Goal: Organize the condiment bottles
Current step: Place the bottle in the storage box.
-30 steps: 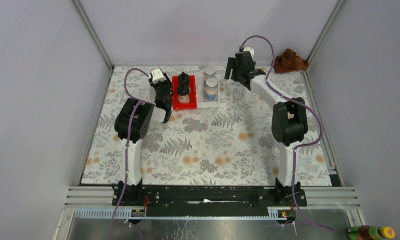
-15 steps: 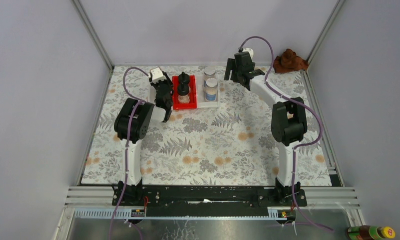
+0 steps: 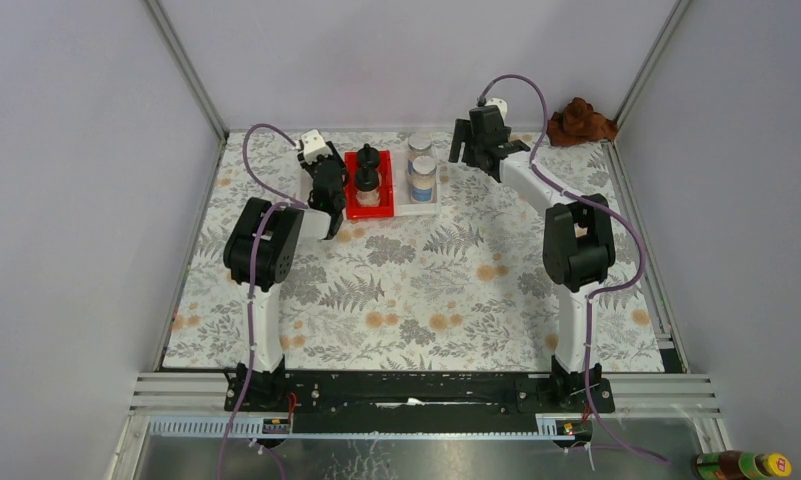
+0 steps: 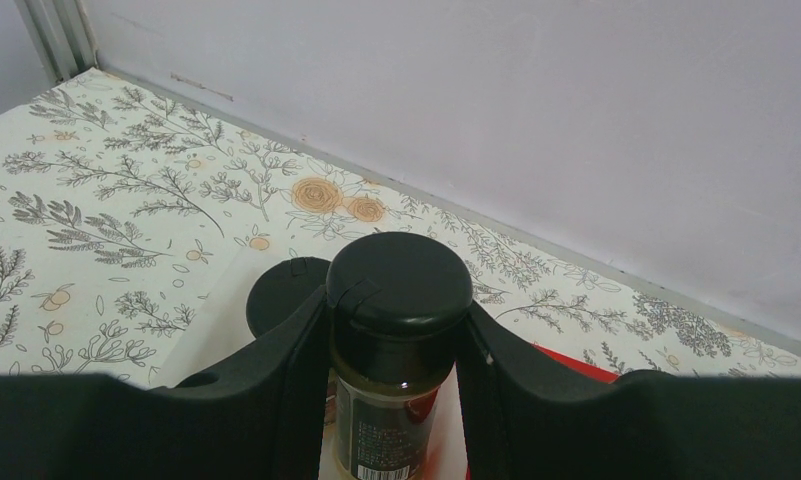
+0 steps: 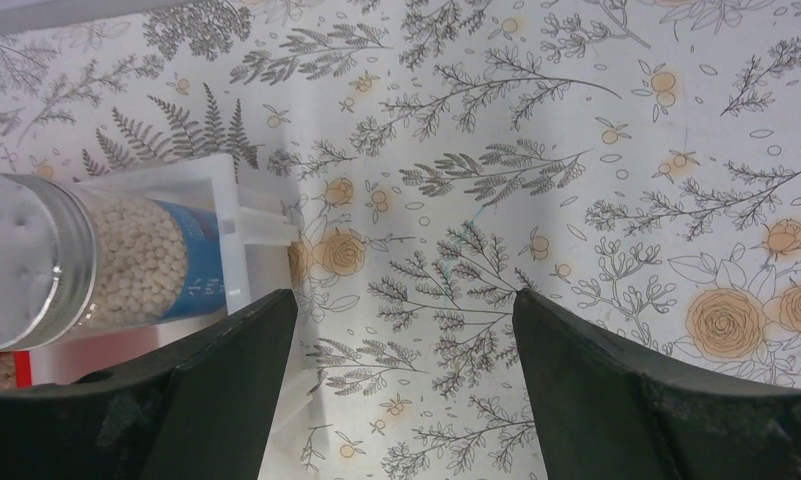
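My left gripper [image 3: 328, 190] is shut on a slim dark-brown condiment bottle with a black cap [image 4: 399, 275], its fingers [image 4: 286, 350] pressing the neck from both sides over a white tray [image 4: 221, 335]. A second black cap [image 4: 276, 295] stands just behind it. Two clear jars with black domed caps [image 3: 367, 172] stand in the red tray [image 3: 354, 210]. Two silver-lidded, blue-labelled jars [image 3: 422, 165] stand in another white tray [image 3: 421, 208]. My right gripper [image 5: 404, 310] hangs open and empty above the mat, right of a silver-lidded jar [image 5: 86, 262].
A crumpled brown cloth [image 3: 581, 120] lies at the back right corner. A brown yellow-capped bottle [image 3: 741, 465] lies off the mat at the bottom right. Grey walls close in the back and both sides.
The left arm has shifted slightly, its wrist a little further back, still gripping the bottle. The right gripper has barely moved.
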Tool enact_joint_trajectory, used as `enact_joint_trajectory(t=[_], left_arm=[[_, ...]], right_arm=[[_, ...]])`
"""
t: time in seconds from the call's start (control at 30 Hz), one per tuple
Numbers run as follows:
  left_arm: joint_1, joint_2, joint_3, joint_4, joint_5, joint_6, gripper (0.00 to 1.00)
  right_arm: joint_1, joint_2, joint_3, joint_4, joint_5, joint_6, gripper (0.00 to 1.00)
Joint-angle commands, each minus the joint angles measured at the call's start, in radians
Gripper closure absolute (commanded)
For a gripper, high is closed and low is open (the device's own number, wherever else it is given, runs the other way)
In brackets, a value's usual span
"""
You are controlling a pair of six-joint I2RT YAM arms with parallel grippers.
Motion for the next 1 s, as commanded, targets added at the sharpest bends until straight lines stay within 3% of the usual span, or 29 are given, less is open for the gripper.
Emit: enact_joint_trajectory(t=[0.0, 0.23, 0.33, 0.87, 0.97], left_arm=[[-0.014, -0.01, 0.04, -0.166, -0.019, -0.054, 0.86], [-0.018, -0.012, 0.061, -0.228, -0.057, -0.065, 0.88], [-0.019, -0.012, 0.069, -0.251, -0.081, -0.065, 1.0], [-0.03, -0.029, 0.046, -0.25, -0.125, -0.064, 1.0], [-0.035, -0.03, 0.046, -0.257, -0.128, -0.063, 0.93]], right_arm=[[0.01, -0.051, -0.016, 0.03, 0.034, -0.02, 0.13], [0.01, -0.062, -0.026, 0.041, 0.036, -0.018, 0.13], [0.01, -0.063, -0.028, 0.044, 0.037, -0.017, 0.13], [0.01, -0.067, -0.026, 0.043, 0.043, -0.015, 0.12], [0.01, -0.074, -0.035, 0.048, 0.043, -0.015, 0.12]])
